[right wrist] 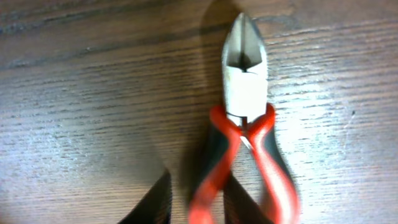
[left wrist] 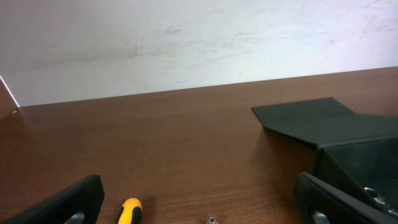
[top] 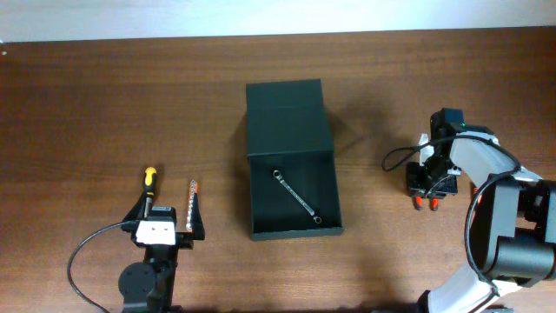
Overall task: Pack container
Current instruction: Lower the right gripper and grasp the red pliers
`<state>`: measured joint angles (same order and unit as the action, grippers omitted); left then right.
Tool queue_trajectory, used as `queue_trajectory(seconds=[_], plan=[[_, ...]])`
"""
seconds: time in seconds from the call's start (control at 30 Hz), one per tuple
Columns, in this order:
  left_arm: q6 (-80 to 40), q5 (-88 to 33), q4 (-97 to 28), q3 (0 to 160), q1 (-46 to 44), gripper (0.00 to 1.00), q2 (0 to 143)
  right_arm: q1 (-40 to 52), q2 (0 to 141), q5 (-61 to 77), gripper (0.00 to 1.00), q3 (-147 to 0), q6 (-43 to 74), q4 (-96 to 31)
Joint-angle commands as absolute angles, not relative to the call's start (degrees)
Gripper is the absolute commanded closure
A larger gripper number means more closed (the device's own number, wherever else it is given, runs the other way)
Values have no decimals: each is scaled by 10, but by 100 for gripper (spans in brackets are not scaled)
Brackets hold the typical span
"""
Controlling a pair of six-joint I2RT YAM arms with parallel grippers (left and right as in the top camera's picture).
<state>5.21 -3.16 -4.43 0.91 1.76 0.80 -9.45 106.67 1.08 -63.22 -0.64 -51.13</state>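
Container point(top: 250, 196): judged light, stiff, matte; walls may flex
Hold: free edge of flap lid point(top: 284, 113)
Left gripper point(top: 169, 214): wide, empty
Right gripper point(top: 426, 196): over side cutters point(right wrist: 245, 81), grip unclear

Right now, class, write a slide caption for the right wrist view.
Close-up of red-handled pliers against the brown wooden table.

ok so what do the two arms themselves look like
The left arm is black, with a white plate at the wrist and a thin black cable looping off it; the left claw has black fingers. The right arm mixes white shells with black links, and has a black block at the wrist end and a black cable loop.
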Motion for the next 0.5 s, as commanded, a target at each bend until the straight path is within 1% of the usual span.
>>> queue_trajectory(seconds=[0.0,0.03,0.1,0.17,0.37,0.47], plan=[[63,-34,-43,5,21,1,4,-97,1089,25,84,-626,-8,-509],[63,-34,-43,5,21,1,4,-97,1089,25,86,-626,-8,-509],[63,-34,-43,5,21,1,4,-97,1089,26,92,-626,-7,-509],[63,-34,-43,5,21,1,4,-97,1089,31,96,-626,-7,-510],[63,-34,-43,5,21,1,4,-97,1089,72,96,-645,10,-516],[63,-34,-43,5,21,1,4,-97,1089,86,96,-691,10,-542]])
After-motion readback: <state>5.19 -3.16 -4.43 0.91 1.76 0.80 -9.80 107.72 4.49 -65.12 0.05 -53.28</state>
